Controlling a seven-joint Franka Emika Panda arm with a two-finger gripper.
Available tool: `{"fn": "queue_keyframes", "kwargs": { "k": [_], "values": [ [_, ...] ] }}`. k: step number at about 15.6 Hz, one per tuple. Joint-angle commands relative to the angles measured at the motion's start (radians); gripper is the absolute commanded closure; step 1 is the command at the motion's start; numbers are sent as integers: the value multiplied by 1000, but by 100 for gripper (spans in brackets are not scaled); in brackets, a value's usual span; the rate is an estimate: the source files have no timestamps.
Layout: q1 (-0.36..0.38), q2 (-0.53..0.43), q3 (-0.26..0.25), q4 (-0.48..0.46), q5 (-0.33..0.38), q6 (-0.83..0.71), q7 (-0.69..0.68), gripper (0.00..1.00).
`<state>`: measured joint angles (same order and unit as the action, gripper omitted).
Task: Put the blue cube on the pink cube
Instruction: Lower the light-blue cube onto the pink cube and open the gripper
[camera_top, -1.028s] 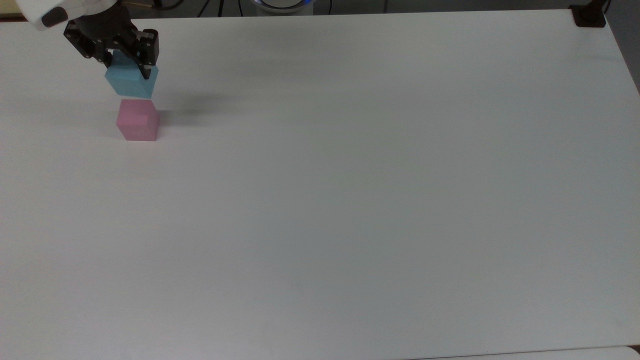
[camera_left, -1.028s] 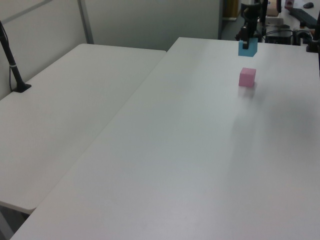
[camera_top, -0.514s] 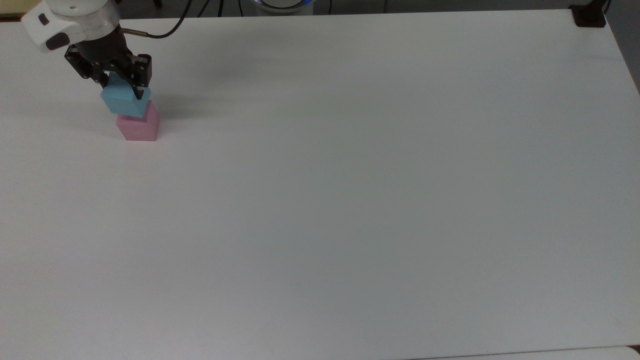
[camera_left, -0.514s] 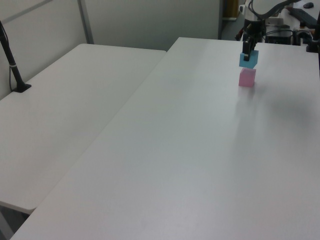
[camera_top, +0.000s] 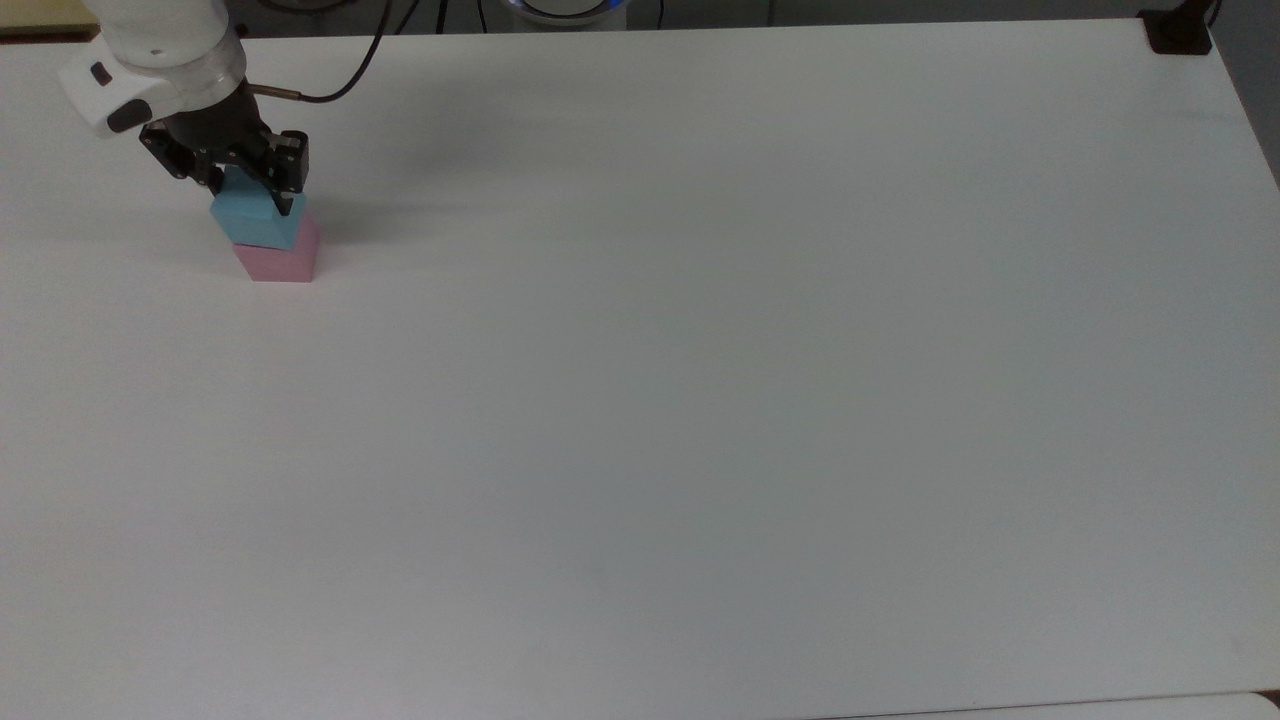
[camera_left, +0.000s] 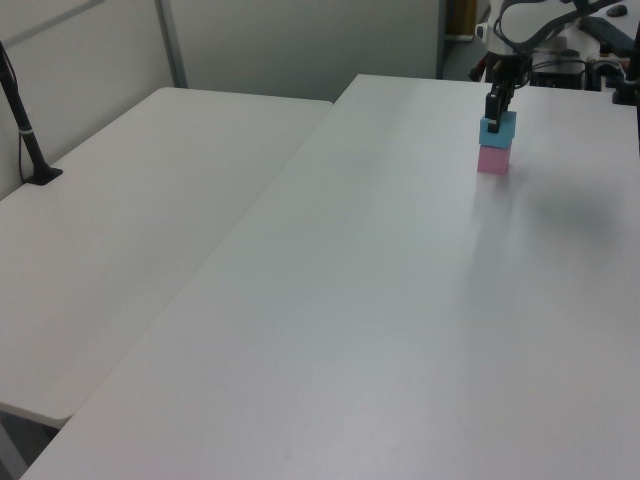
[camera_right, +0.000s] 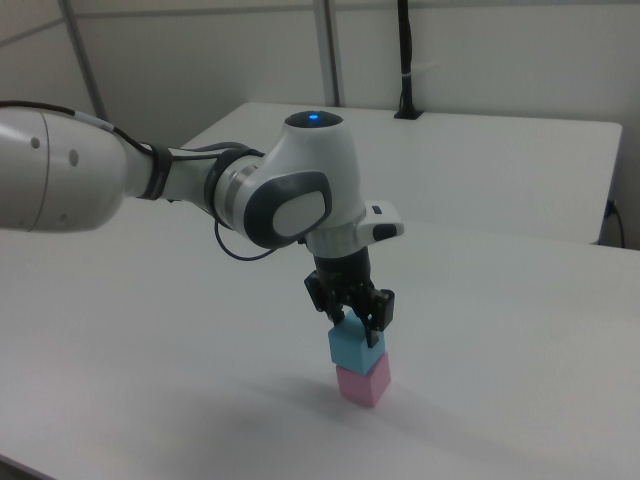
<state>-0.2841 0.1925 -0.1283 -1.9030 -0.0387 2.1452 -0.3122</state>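
1. Blue cube (camera_top: 253, 220) now sits on top of the pink cube (camera_top: 281, 262); a second ago it hung above and clear of the pink cube, half a second ago it was just meeting the top edge.
2. Gripper (camera_top: 250, 193) has come down with it and is still pinching the blue cube, fingers on opposite faces.
3. Alignment relative to the pink cube: right view shows blue cube (camera_right: 356, 347) stacked nearly flush on pink cube (camera_right: 362, 383), slight offset toward the right view's left. Left view agrees: blue (camera_left: 498, 129) directly over pink (camera_left: 493, 160).
4. Pink cube rests on the tabletop (camera_top: 700, 400), unmoved.
5. Judgement: placement is effectively done. What's left is release and a straight lift; a sideways drag could topple the stack.
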Motion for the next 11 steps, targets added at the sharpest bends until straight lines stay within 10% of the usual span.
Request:
{"fn": "queue_keyframes", "kwargs": {
  "k": [1,2,11],
  "values": [
    [3,-13,-8,-21,-24,24,-27,28],
    [2,-13,-8,-19,-36,22,-27,0],
    [-4,-71,-8,132,-33,-294,-2,0]
  ]
}}
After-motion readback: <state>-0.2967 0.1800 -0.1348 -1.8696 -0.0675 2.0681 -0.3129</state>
